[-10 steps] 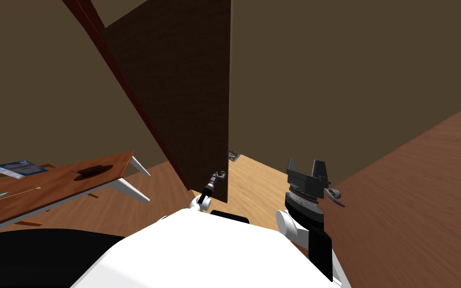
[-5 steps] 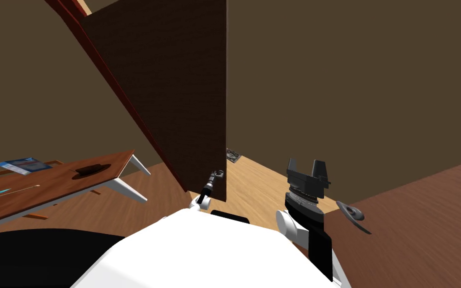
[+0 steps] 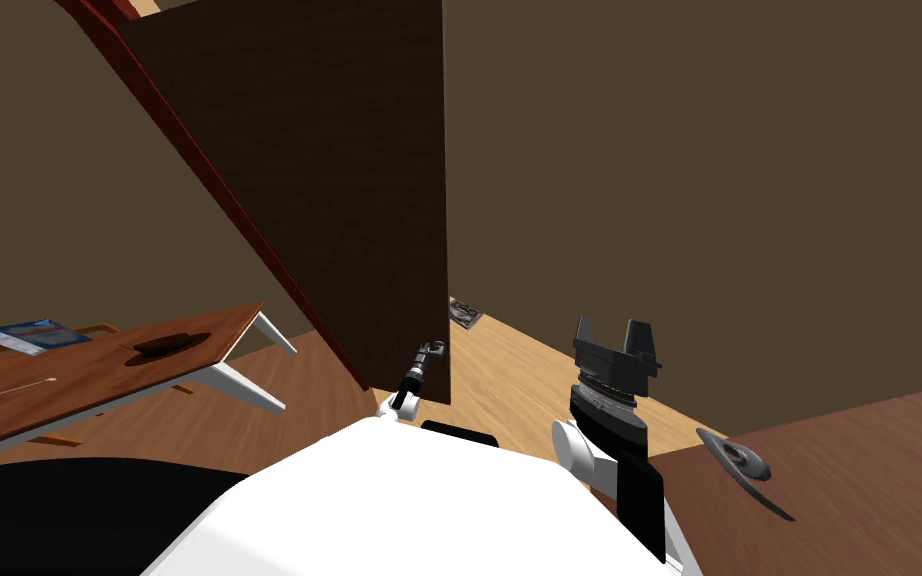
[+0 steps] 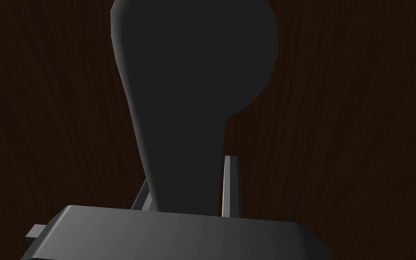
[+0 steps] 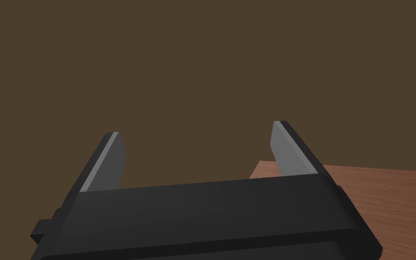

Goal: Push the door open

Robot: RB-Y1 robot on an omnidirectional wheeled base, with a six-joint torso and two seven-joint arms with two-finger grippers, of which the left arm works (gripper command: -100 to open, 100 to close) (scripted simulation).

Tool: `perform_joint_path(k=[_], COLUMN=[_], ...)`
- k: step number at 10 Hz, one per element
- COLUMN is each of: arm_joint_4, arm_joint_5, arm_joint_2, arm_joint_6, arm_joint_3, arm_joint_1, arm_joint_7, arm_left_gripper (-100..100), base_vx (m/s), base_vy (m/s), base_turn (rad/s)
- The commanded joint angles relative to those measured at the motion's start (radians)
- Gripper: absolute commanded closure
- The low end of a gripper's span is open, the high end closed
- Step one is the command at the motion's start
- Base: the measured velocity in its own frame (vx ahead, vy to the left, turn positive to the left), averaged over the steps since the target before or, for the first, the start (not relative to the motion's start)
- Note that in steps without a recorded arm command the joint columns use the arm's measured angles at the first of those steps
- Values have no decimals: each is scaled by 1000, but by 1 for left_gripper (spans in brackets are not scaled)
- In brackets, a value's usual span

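The dark brown door stands ajar in a dark red frame, its free edge facing me. My left gripper reaches to the grey lever handle low on that edge. In the left wrist view the handle runs between the fingers, which press its sides, so my left gripper is shut on it against the door. My right gripper is raised to the right of the doorway, apart from the door. It stands open with nothing between its fingers.
A low wooden table with a dark object and a blue book stands at left. A reddish-brown panel with a grey lever lies at lower right. Light floor shows through the gap, with a small object.
The dark door's free edge has swung slightly left, away from me, with my left gripper still on the handle. The reddish-brown panel and its lever have slid toward the lower right, uncovering more wall.
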Motion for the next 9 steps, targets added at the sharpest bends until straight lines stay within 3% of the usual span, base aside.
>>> perform_joint_path(k=[1, 9], arm_joint_4=[4, 8], arm_joint_5=[8, 59], arm_joint_2=[8, 33], arm_joint_6=[-7, -10], arm_joint_3=[15, 106], arm_joint_1=[-12, -10], arm_joint_7=[-6, -37], arm_left_gripper=[100, 100], base_vx=[202, 195], base_vy=[-50, -87], base_turn=[27, 64])
